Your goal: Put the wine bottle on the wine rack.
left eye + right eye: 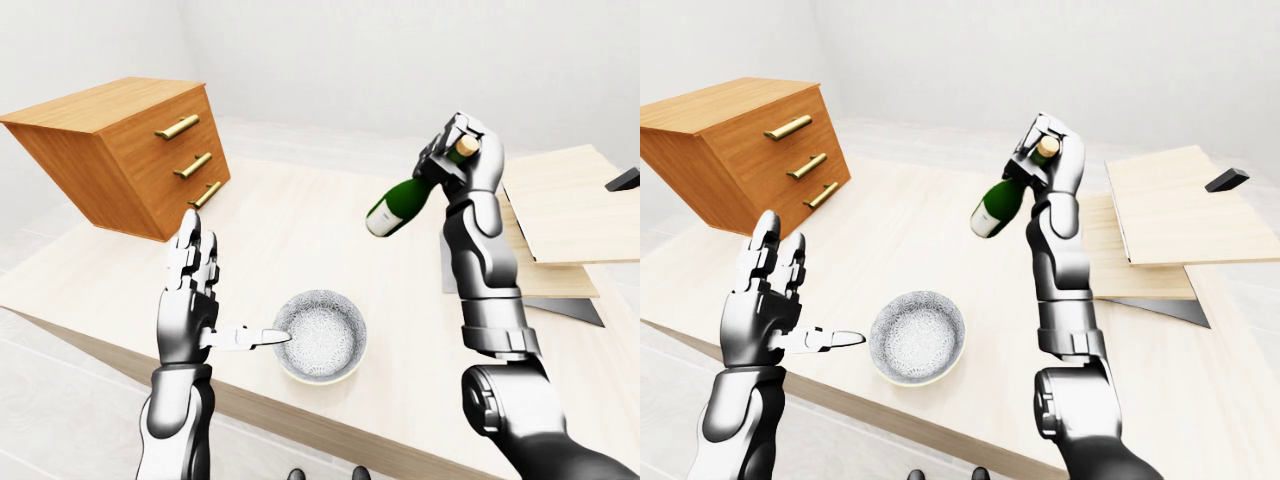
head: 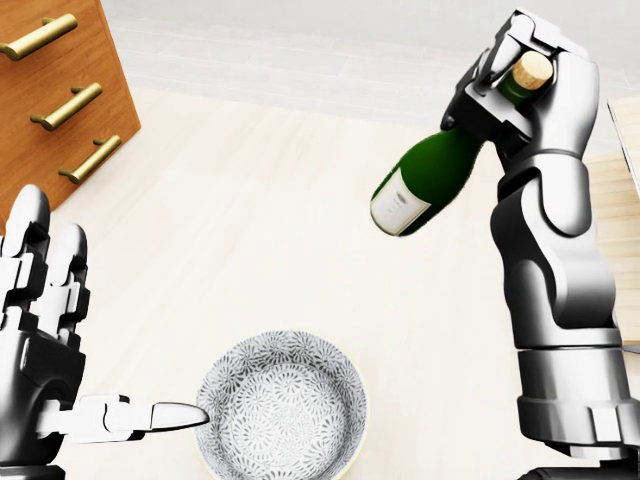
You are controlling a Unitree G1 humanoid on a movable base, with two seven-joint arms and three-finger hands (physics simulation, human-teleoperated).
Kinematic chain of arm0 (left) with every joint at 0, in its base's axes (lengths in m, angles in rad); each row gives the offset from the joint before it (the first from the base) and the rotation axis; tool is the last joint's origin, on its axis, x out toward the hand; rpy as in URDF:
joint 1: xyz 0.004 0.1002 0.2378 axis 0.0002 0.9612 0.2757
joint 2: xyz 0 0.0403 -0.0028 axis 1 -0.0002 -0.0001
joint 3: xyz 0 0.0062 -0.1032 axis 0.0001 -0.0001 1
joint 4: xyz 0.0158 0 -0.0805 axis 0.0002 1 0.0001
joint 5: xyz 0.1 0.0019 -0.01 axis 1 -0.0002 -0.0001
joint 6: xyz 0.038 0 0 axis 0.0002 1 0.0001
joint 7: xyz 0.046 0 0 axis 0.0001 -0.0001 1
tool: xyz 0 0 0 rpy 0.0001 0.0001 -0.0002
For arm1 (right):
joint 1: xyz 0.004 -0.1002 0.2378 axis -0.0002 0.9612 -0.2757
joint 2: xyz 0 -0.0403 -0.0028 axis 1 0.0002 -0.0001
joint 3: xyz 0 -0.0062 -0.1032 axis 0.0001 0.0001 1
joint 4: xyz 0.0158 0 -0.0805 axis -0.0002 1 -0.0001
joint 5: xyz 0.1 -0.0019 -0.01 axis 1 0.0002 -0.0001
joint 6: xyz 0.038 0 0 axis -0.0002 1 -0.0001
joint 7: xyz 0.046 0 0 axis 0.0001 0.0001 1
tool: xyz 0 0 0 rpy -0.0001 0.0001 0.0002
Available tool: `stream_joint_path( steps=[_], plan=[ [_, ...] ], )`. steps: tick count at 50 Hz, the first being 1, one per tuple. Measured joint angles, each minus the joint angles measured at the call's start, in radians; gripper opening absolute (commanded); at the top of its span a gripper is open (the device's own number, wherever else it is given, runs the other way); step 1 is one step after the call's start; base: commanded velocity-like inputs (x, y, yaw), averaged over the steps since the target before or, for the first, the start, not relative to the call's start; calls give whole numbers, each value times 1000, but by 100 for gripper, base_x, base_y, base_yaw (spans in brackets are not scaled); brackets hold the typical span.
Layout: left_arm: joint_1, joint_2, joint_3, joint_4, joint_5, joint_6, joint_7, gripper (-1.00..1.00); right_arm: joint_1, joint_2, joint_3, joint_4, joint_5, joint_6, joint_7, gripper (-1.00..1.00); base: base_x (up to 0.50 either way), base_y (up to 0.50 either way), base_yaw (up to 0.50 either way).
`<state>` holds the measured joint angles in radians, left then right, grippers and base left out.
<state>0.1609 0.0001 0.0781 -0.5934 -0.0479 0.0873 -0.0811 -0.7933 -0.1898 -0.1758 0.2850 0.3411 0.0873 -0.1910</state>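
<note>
While the left hand (image 2: 45,345) waits with fingers spread beside the patterned grey ceramic bowl (image 2: 281,405), the right hand (image 2: 525,85) is clamped on the corked neck of the dark green glass wine bottle (image 2: 425,180), lifted and tilted above the pale wooden table (image 2: 250,220). Probably heavy, slick, breakable: a neck grip lets the body swing.

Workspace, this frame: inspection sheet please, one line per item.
Surface: pale wooden table, mostly bare.
Job's things: wine bottle lifted off the table, tilted, base toward the view's lower left; slanted wooden boards at right, possibly the wine rack.
Clutter: patterned bowl near the table's near edge; wooden drawer chest at left.
Grippers: right robot hand closed round the bottle neck; left robot hand open, holding nothing.
Cables: nothing seen.
Surroundings: plain white walls, pale floor.
</note>
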Motion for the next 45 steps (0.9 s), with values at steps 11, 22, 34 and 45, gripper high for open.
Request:
stream_joint_path(
  steps=[11, 22, 34, 45],
  plan=[
    [0, 0, -1, -1, -1, 0, 1, 100, 5, -19, -5, -29, 43, 0, -33, -100, 0, 0, 0],
    [-4, 1, 0, -1, -6, 0, 1, 100, -3, -82, -35, -67, 100, 0, -32, -100, 0, 0, 0],
    [-6, 3, 13, -2, -12, 0, 2, 100, -20, -200, -93, -64, 199, 0, 8, -100, 0, 0, 0],
    [-5, 2, 19, 0, -14, 0, 4, 100, -30, -305, -147, -40, 290, 0, 21, -100, 0, 0, 0]
  ],
)
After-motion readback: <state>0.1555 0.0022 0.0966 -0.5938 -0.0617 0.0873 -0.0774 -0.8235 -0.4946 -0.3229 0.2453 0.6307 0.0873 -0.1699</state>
